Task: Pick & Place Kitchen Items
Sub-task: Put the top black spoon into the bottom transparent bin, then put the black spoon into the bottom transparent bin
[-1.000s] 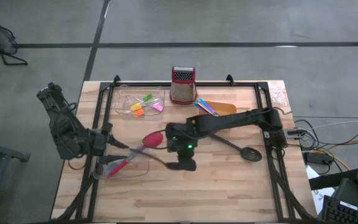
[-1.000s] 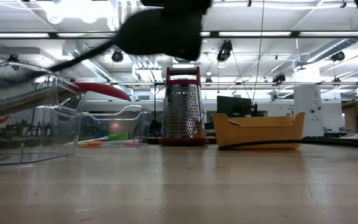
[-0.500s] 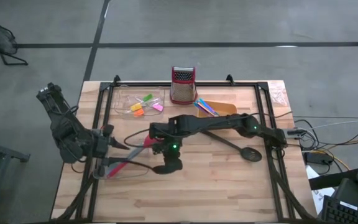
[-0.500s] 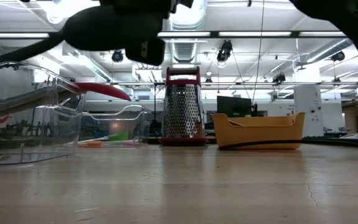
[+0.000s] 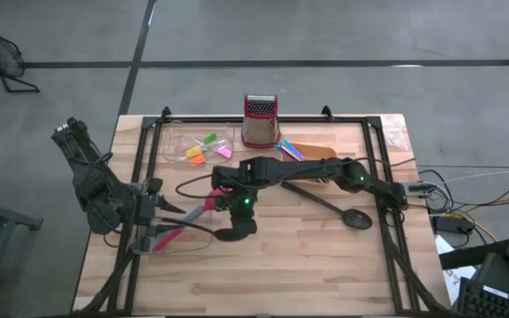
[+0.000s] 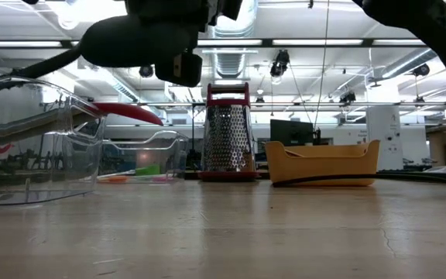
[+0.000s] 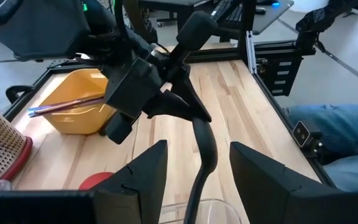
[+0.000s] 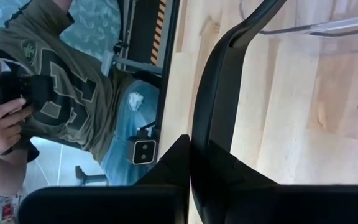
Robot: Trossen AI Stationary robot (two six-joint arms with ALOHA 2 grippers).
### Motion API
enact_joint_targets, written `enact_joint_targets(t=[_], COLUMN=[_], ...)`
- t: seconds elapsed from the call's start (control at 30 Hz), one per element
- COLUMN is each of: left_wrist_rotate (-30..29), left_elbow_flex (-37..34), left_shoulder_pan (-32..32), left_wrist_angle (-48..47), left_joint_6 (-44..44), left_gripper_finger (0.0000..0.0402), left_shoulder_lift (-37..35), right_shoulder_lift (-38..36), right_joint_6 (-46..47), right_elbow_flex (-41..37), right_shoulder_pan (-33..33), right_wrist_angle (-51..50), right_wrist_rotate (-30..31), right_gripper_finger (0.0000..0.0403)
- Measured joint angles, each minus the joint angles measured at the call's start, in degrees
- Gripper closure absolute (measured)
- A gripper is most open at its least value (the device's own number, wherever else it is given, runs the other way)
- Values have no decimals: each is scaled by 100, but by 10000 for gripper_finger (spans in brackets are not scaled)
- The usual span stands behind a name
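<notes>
— What is different from a second ago?

— The right gripper [image 5: 228,201] has been carrying its black slotted spoon [image 5: 203,224] leftward across the table [image 5: 307,265]; the spoon's head, which was near the middle of the boards, is now sitting closer to the clear tray [image 5: 177,240] at the left edge. In the right wrist view the fingers are closed tight on the spoon's dark handle [image 8: 225,106].

— And the left arm?

— The left gripper [image 5: 153,208] is waiting at the table's left side with its fingers partly open, holding nothing; the spoon's handle is running between them in its wrist view.

— Where are the other items lying?

— A second black slotted spoon [image 5: 347,215] is lying on the boards to the right. The red-headed spoon [image 5: 184,223] is resting partly in the near clear tray. The small coloured blocks [image 5: 203,150] are sitting in the far clear tray [image 5: 173,141], and thin coloured sticks [image 5: 292,152] are lying in the orange bowl [image 5: 323,152], beside the red-topped grater [image 5: 260,120].

— Any writing that can be read?

— None that I can make out.

— The surface and the room?

— The table is pale wooden planking in a black frame (standing on a grey concrete floor). The low view is showing a bright hall with ceiling lights, and a person [image 8: 61,93] in a printed olive shirt and jeans is sitting just past the table's edge.
</notes>
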Motion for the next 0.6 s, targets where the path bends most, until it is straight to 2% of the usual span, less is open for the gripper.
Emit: enact_joint_targets(t=[0.43,0.6], left_wrist_rotate=[-3,-3], left_elbow_flex=[0,0], left_shoulder_pan=[0,0], left_wrist_angle=[-72,-72], left_joint_6=[-118,-121], left_gripper_finger=[221,220], left_shoulder_lift=[59,137], right_shoulder_lift=[-11,-136], right_joint_6=[75,157], right_elbow_flex=[9,55], right_shoulder_pan=[-21,-48], right_wrist_angle=[-6,-146], right_wrist_rotate=[-2,-326], right_gripper_finger=[302,275])
